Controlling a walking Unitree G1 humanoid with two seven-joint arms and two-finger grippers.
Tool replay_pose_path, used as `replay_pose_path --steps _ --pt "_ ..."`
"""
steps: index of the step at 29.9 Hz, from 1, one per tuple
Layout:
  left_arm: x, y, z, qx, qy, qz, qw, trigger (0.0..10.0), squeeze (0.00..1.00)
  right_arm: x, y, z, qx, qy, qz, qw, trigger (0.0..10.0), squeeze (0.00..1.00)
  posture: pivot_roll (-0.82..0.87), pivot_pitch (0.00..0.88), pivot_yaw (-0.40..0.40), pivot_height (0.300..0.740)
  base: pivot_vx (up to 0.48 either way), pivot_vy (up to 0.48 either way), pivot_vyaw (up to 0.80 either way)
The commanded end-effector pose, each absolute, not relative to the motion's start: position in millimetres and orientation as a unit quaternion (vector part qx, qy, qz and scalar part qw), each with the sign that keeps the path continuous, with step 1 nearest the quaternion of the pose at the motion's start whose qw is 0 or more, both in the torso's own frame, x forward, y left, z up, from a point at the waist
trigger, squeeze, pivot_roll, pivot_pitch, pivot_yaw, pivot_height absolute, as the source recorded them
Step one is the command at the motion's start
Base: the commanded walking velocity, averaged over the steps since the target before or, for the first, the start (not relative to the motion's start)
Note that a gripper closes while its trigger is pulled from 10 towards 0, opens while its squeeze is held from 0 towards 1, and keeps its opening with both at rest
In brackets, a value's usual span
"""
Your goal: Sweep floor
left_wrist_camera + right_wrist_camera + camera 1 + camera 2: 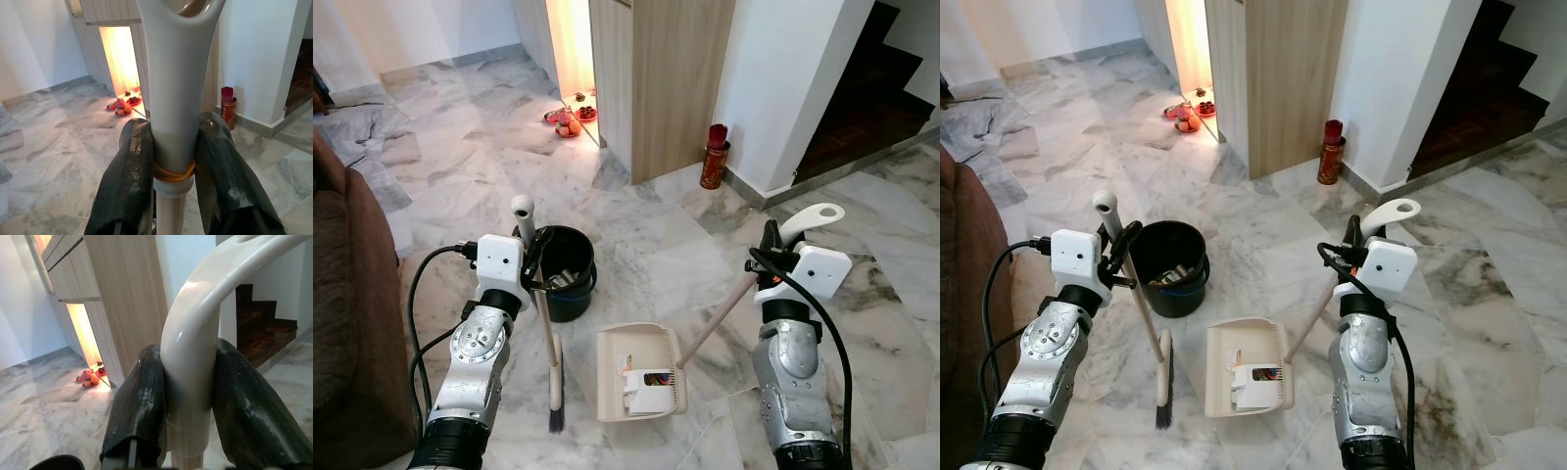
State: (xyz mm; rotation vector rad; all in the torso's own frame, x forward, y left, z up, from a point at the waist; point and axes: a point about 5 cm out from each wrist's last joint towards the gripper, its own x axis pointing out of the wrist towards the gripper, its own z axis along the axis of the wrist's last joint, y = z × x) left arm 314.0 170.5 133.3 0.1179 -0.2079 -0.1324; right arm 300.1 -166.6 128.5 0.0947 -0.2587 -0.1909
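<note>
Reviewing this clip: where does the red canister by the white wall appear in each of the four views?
Left eye view: red canister upper centre-right, on the floor at the white wall's foot.
Right eye view: red canister upper centre, same spot.
Left wrist view: right of the broom handle, mid-height.
Right wrist view: not in it.
Shared landmark: the lit alcove.
</note>
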Motion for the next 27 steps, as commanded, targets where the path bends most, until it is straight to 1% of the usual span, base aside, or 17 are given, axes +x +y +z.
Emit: replay_pose_path --steps 1,27 --pt "316.5 172.7 141.4 0.064 -0.122 -0.066 0.988 10.0 0.00 302.7 -162.0 139.7 0.056 -0.154 -0.085 0.983 10.0 0.00 -0.07 0.052 0.062 0.740 0.000 0.000 0.00" --pt "317.4 171.8 141.0 0.065 -0.119 -0.067 0.989 10.0 0.00 302.5 -162.2 140.0 0.050 -0.154 -0.083 0.983 10.0 0.00 -0.07 0.054 0.062 0.740 0.000 0.000 0.00"
